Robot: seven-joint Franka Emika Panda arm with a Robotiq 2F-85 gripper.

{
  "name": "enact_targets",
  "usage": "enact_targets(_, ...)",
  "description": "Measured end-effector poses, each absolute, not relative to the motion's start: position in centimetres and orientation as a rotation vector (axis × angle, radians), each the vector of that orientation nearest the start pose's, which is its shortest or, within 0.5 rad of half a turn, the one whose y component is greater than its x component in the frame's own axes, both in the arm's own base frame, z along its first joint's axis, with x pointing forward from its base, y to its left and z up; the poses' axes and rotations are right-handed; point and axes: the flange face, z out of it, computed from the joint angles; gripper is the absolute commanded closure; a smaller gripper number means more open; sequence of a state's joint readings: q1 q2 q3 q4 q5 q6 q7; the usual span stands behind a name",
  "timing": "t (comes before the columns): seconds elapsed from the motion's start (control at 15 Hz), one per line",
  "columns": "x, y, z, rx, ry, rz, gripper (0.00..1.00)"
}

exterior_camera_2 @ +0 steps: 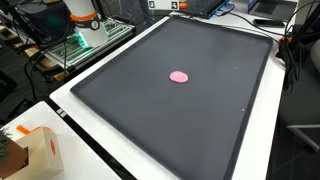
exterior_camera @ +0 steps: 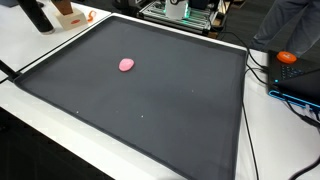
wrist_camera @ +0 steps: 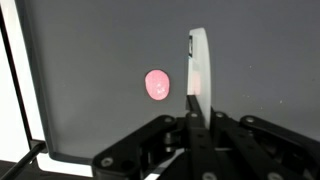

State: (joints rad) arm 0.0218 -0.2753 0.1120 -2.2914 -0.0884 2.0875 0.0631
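Your claw (wrist_camera: 196,113) hangs pressed together over the dark mat (wrist_camera: 90,50), and the roundish pink blob (wrist_camera: 157,84) lies just left of its tips in the wrist view, not touching

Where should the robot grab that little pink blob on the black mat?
Probably from straight above, pinching the pink blob across its two rounded sides. It lies low and flat on the dark mat, so a sideways approach has little to catch, and nothing stands near it to get in the way.
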Motion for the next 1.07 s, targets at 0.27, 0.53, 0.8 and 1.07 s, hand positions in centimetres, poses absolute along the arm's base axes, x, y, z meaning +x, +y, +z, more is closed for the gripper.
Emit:
enact_targets(0.27, 52.5, 8.8, 44.5, -3.343, -0.165, -0.102, 0.99)
enact_targets(0.53, 56.8, 10.7, 40.3, -3.437, -0.182, 0.044, 0.99)
enact_targets(0.8, 59.2, 12.8, 36.6, -3.472, -0.236, 0.234, 0.99)
enact_targets(1.07, 60.5, 15.0, 33.4, -3.483, -0.293, 0.389, 0.99)
